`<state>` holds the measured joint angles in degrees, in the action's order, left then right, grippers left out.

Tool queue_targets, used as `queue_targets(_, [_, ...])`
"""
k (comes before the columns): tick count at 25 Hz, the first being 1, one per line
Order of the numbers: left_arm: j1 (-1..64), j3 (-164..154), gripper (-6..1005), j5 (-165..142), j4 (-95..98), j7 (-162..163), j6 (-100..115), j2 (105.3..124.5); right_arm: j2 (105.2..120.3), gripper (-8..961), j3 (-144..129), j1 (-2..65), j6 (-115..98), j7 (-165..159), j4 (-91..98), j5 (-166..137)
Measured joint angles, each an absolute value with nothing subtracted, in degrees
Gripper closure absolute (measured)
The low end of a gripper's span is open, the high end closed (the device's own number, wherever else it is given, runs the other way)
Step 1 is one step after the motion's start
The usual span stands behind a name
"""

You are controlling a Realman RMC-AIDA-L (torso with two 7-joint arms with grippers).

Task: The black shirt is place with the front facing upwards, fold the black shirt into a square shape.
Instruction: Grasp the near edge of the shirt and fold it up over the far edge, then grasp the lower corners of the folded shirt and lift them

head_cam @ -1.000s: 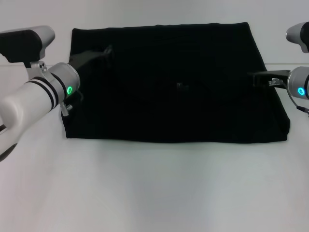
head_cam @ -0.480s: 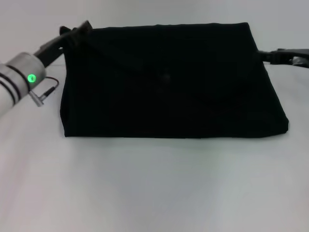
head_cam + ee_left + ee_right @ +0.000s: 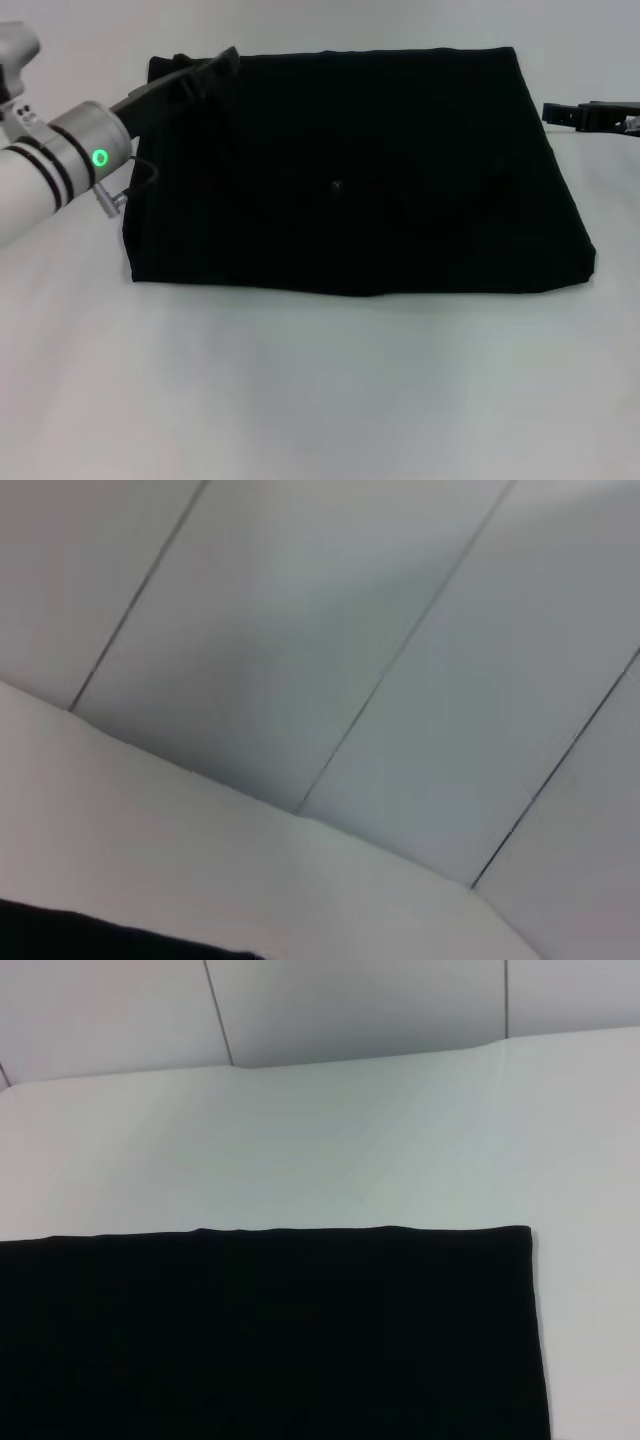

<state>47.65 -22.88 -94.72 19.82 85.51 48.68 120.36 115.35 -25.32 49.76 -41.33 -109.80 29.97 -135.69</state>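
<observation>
Left gripper (image 3: 215,68), over the shirt (image 3: 360,170)'s far left corner, could snag cloth; neither gripper holds anything, though whether they are open is unclear.

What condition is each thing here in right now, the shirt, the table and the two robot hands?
black shirt: folded into a flat, roughly rectangular shape, lying on the table, no lettering showing.
left gripper: over the shirt's far left corner; holding nothing; whether it is open is unclear.
right gripper: off the shirt's far right edge, apart from the cloth, holding nothing.
table: white, with the shirt lying flat on it.
</observation>
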Motion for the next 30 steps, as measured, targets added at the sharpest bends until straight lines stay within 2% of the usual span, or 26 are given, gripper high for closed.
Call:
queue_targets(5, [49.4,-28.0,142,-94.6,20.1,83.2,39.0,121.68,115.53,199,-26.1,50.1,-41.5,-110.9,30.0,-135.9])
queue_targets(8, [50.8,-29.1,142,-94.3,20.3,78.2,31.1,123.46,115.59,200,-27.4,50.1,-41.2,-111.9,30.0,-135.8])
queue_targets(12, [50.9,-28.9,143,-94.1,20.7,75.0,30.2,124.07,115.79,202,-27.5,50.3,-41.1,-112.1,29.9,-135.8])
queue_targets(18, [48.7,-32.1,143,-94.6,21.1,76.8,31.9,123.66,115.85,203,-27.8,50.1,-41.1,-113.0,29.8,-135.8])
queue_targets(30, [36.0,-48.6,142,-94.8,32.4,90.9,46.4,121.21,114.57,203,-28.3,49.0,-47.1,-115.8,30.2,-135.6])
